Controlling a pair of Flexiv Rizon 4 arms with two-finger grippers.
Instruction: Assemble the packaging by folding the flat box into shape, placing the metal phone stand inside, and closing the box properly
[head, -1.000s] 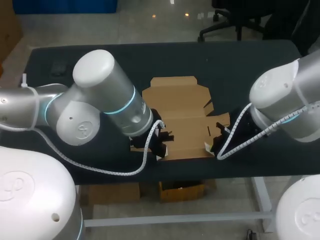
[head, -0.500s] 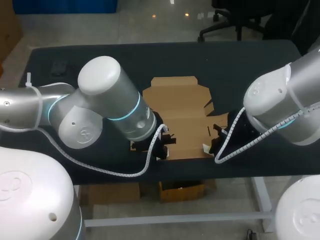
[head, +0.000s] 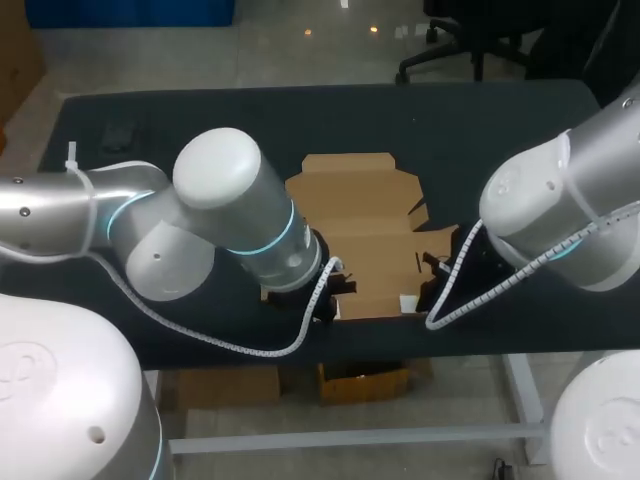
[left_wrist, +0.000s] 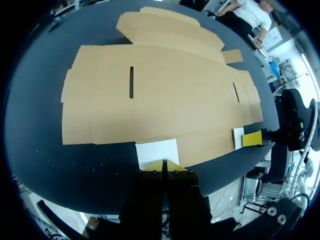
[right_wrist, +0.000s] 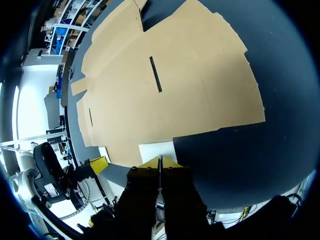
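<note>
The flat brown cardboard box (head: 365, 215) lies unfolded in the middle of the black table (head: 480, 130). My left gripper (head: 328, 300) is at its near edge, left of centre. In the left wrist view it (left_wrist: 164, 162) is shut, tips touching a white patch (left_wrist: 157, 152) at the box (left_wrist: 160, 95) edge. My right gripper (head: 422, 295) is at the near edge further right. It (right_wrist: 159, 159) is also shut, against a second white patch (right_wrist: 156, 149) on the box (right_wrist: 170, 85). I cannot tell whether either pinches the cardboard.
A small dark object (head: 118, 135) lies at the table's far left corner. Bare black table surrounds the box on the left, right and far sides. The table's front edge runs just below both grippers.
My left arm has swung to the right and its gripper moved slightly toward the front edge. The right gripper has shifted a little to the left. Both stayed shut.
</note>
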